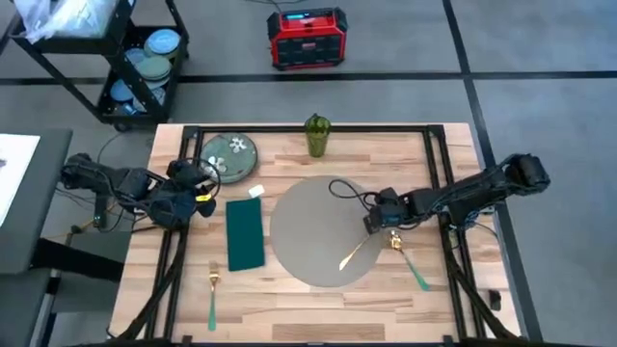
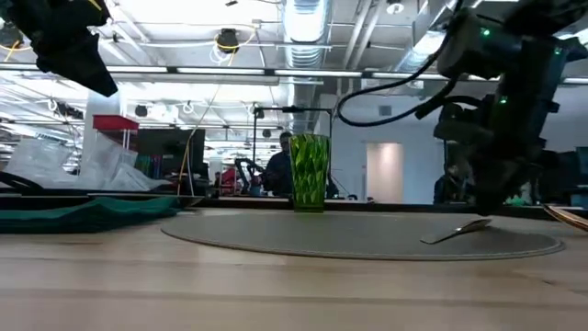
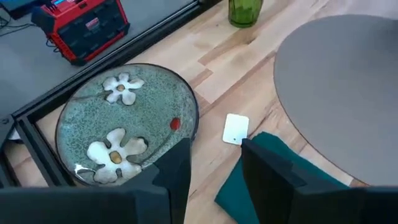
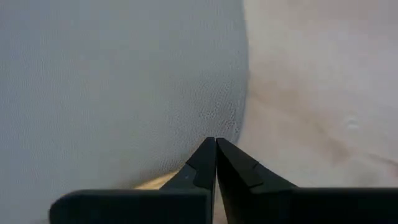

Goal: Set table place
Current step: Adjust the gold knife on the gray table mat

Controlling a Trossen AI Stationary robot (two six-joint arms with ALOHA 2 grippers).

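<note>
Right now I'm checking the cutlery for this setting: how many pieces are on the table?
3: a fork below the napkin, a gold utensil lying on the placemat, and a green-handled one just off its right edge.

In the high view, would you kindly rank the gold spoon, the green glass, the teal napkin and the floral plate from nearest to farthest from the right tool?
Measured from the right tool, at the grey placemat's right edge:
1. Gold spoon, just below it off the placemat.
2. Green glass, up at the table's far edge.
3. Teal napkin, left of the placemat.
4. Floral plate, far left corner, by the left tool.
</note>
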